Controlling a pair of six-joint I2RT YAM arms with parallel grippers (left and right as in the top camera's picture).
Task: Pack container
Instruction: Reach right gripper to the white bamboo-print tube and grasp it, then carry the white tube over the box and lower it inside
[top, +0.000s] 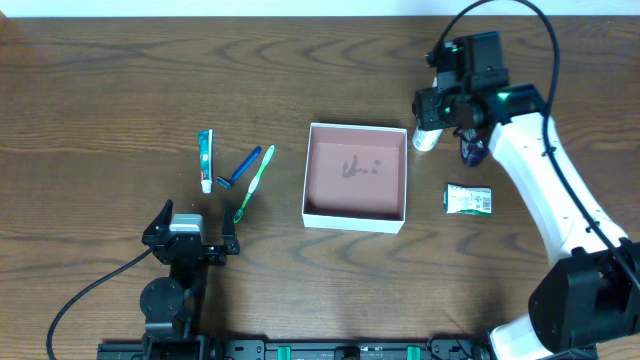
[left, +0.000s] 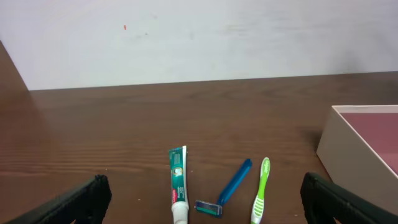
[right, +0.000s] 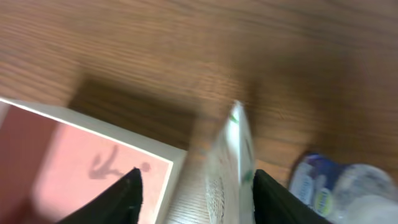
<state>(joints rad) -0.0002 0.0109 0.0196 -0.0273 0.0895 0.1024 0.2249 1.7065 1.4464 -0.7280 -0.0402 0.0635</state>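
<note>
The container is a shallow white-walled square box with a pinkish floor and dark scribbles, at the table's middle. It also shows in the left wrist view and in the right wrist view. My right gripper hovers just right of the box's far right corner. In its wrist view the jaws are open, with a blurred white tube standing between them, nearer the right finger. My left gripper is open and empty near the front left; its jaws show in the left wrist view.
A toothpaste tube, a blue razor and a green toothbrush lie left of the box, ahead of my left gripper. A blue-and-white packet and a green packet lie right of the box.
</note>
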